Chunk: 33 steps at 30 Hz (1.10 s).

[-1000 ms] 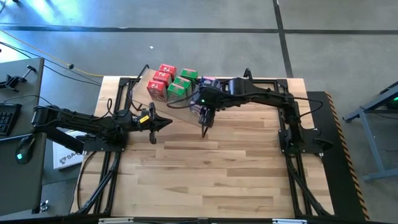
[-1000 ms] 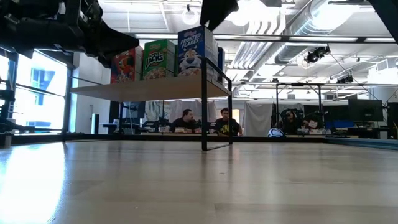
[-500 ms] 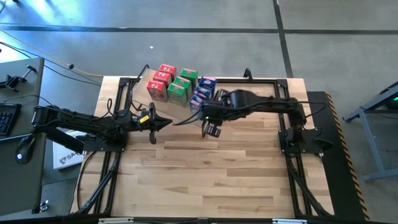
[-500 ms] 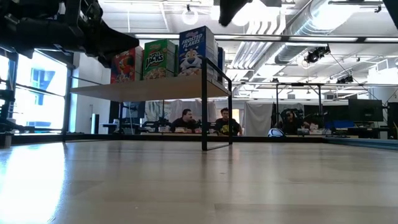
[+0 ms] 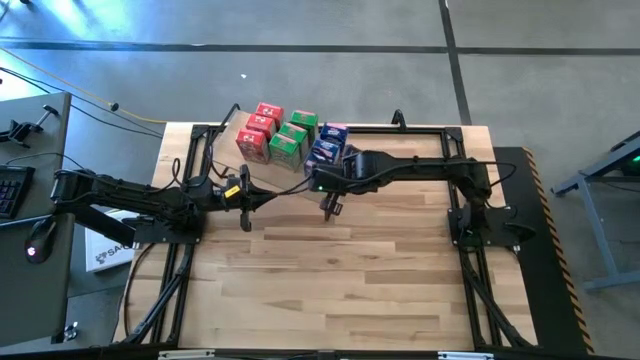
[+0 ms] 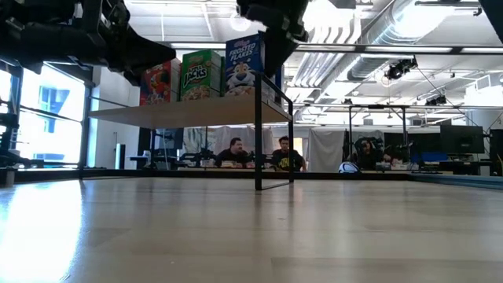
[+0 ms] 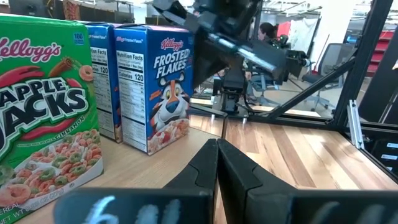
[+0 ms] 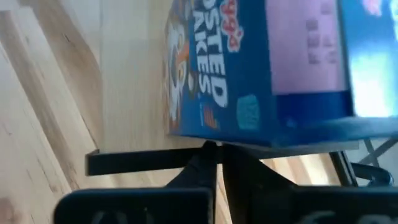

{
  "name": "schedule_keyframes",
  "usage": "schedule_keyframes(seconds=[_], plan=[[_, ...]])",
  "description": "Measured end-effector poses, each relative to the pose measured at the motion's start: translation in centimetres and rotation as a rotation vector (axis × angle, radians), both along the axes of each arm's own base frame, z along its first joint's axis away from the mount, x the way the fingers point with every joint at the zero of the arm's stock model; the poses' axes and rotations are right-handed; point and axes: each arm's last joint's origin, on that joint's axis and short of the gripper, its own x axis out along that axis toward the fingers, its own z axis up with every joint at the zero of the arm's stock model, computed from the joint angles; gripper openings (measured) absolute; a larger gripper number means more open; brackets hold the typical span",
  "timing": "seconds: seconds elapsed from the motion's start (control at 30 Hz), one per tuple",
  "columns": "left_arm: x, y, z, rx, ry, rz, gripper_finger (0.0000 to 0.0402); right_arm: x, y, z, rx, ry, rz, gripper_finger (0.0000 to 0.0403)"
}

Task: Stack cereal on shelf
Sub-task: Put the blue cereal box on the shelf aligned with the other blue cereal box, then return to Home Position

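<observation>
Hidden: in the high view the right arm's wrist covers part of the blue cereal boxes [image 5: 327, 145]; the far ones are hard to count.
Right pincer [image 5: 329, 208]: fingers pressed together, holding nothing, hanging just off the shelf [image 6: 177, 112] by its black frame end, arm stretched across the tabletop [image 5: 340, 270].
Left pincer [image 5: 246, 196]: closed, empty, reaching level toward the shelf's near edge.
Cereal: red boxes [image 5: 259, 128], green boxes [image 5: 292, 137] and blue ones stand upright in rows on the shelf, printed fronts outward.
</observation>
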Motion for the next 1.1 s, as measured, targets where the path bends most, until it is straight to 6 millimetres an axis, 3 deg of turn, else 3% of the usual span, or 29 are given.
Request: schedule_keyframes(seconds=[0.23, 0.5, 0.57, 0.67, 0.8, 1.1], plan=[[0.0, 0.0, 0.0, -0.009, 0.002, 0.0, 0.0, 0.0, -0.2, 0.4, -0.056, 0.001, 0.047, 0.0003], [0.0, 0.0, 0.0, -0.026, 0.0, -0.013, 0.0, -2.1, 2.5, 3.7, -0.168, -0.056, 0.159, 0.0], [0.0, 0.0, 0.0, -0.027, 0.0, -0.014, 0.0, -2.4, 3.0, 3.5, -0.175, -0.095, 0.196, 0.0], [0.0, 0.0, 0.0, -0.036, -0.001, -0.014, 0.0, -3.3, 3.4, 1.3, -0.134, -0.179, 0.265, 0.0], [0.0, 0.0, 0.0, -0.046, -0.003, -0.015, 0.0, -6.2, 3.3, -1.3, -0.072, -0.365, 0.349, 0.0], [0.2, 0.7, 0.4, -0.115, 0.011, -0.049, 0.0, -14.7, 1.8, -3.3, -0.012, -0.665, 0.478, 0.0]])
